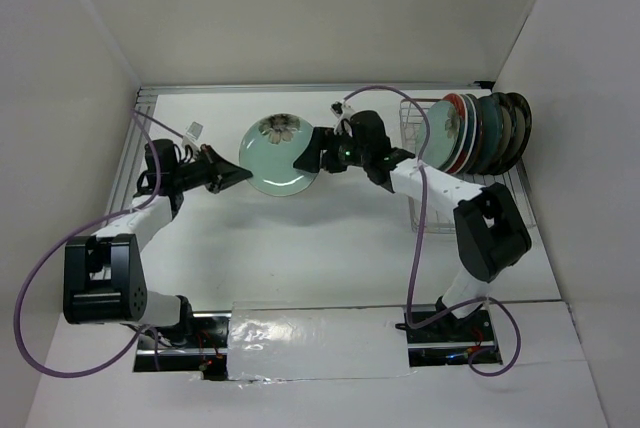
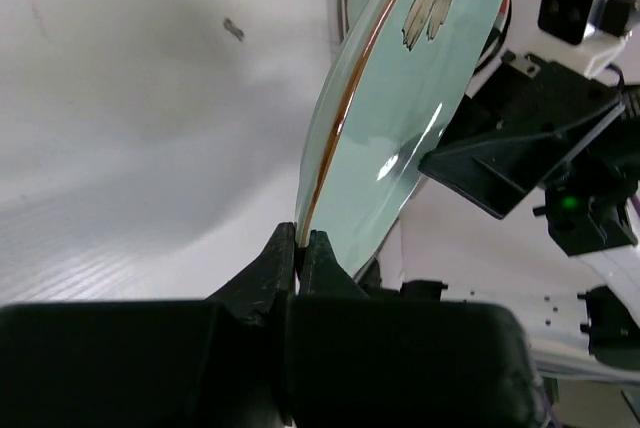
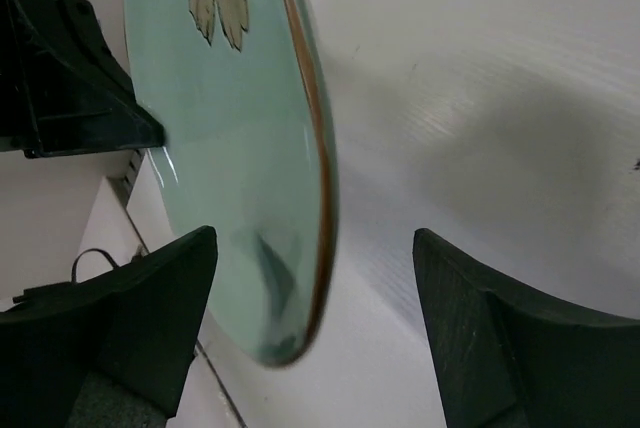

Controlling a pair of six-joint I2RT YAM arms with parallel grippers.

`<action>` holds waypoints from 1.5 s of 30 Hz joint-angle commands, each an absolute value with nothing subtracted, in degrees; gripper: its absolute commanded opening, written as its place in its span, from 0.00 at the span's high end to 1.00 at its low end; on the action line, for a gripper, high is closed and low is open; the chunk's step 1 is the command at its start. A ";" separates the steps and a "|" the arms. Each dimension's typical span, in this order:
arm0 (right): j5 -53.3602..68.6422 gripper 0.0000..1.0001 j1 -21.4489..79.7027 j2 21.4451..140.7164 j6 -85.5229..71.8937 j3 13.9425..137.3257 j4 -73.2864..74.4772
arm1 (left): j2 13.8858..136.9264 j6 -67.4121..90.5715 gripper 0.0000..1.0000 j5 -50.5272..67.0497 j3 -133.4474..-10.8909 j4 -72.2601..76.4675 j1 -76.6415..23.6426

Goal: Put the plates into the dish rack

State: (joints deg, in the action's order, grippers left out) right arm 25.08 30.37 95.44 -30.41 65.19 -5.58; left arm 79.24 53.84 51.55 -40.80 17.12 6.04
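The left end effector [image 2: 298,250] is pinched tight on the lower rim of the pale mint plate [image 2: 400,118], its flowered face turned toward the opposite arm. The right end effector [image 3: 315,240] stands wide open with the plate's far rim between its fingers [image 3: 150,328], neither pad visibly touching it. The plate thus hangs tilted between the two end effectors above the white tabletop [image 1: 300,238]. To the right of the right end effector, behind its wrist, the dish rack [image 1: 425,213] holds the other plates [image 1: 485,133] on edge.
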 commanded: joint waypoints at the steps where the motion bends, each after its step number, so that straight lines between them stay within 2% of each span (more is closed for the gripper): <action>1: 27.60 0.18 31.11 95.63 -31.38 66.62 -10.98 | 76.20 53.00 1.00 58.97 -41.31 25.22 4.31; 2: 27.60 0.22 31.64 95.63 -31.38 66.01 -10.99 | 76.20 52.30 1.00 58.97 -41.31 24.62 3.52; 3: 28.12 0.40 31.64 95.63 -31.38 66.01 -11.51 | 76.20 51.42 1.00 58.97 -41.31 24.61 3.52; 4: 28.12 0.64 31.64 94.84 -31.38 66.01 -11.51 | 76.72 51.42 1.00 58.97 -41.31 24.00 2.99; 5: 28.13 0.64 31.64 94.83 -30.77 65.48 -11.51 | 76.73 51.42 1.00 58.97 -41.31 23.47 2.99; 6: 28.13 0.81 31.64 94.22 -30.76 65.48 -10.82 | 76.73 51.42 1.00 58.97 -41.31 23.47 2.99; 9: 26.55 0.99 31.64 93.60 -28.83 65.48 -8.09 | 77.78 49.50 0.98 58.97 -42.97 20.06 2.99; 11: 25.40 1.00 30.94 91.68 -27.25 66.01 -5.81 | 79.01 47.73 0.86 57.31 -45.08 16.19 2.99; 12: 24.27 1.00 30.07 90.97 -27.25 66.01 -5.02 | 79.01 45.38 0.65 56.52 -45.78 14.00 2.99; 13: 23.47 1.00 30.06 89.49 -26.20 66.01 -4.14 | 79.01 44.31 0.56 55.82 -46.49 9.97 2.99; 16: 17.42 1.00 28.74 85.98 -22.51 68.20 0.95 | 78.49 40.54 0.39 50.55 -48.08 3.80 2.99; 17: 12.36 1.00 28.74 85.00 -21.19 68.99 2.53 | 77.88 39.82 0.22 49.06 -48.95 -0.05 2.99; 19: 6.10 1.00 28.13 82.37 -17.42 71.88 7.45 | 77.35 37.28 0.07 43.61 -50.62 -4.37 2.47; 20: -0.98 1.00 28.13 81.57 -16.18 72.85 8.86 | 77.34 36.31 0.00 41.59 -52.02 -6.74 2.46; 22: -9.01 1.00 27.60 79.99 -12.93 75.49 12.29 | 77.34 33.85 0.00 34.57 -53.43 -13.43 1.93; 26: -32.62 1.00 27.60 76.65 -6.96 76.03 12.93 | 76.82 30.77 0.00 21.03 -55.81 -22.57 -1.92; 30: -45.16 1.00 27.07 75.41 -0.02 74.45 8.36 | 77.34 29.27 0.00 10.83 -58.10 -27.59 -5.88; 35: -46.06 1.00 22.51 75.41 6.32 71.98 1.33 | 78.49 27.96 0.00 8.88 -58.01 -27.52 -7.82; 45: -31.21 1.00 11.61 74.97 8.62 66.01 -5.62 | 78.49 27.42 0.00 10.11 -57.48 -25.23 -8.35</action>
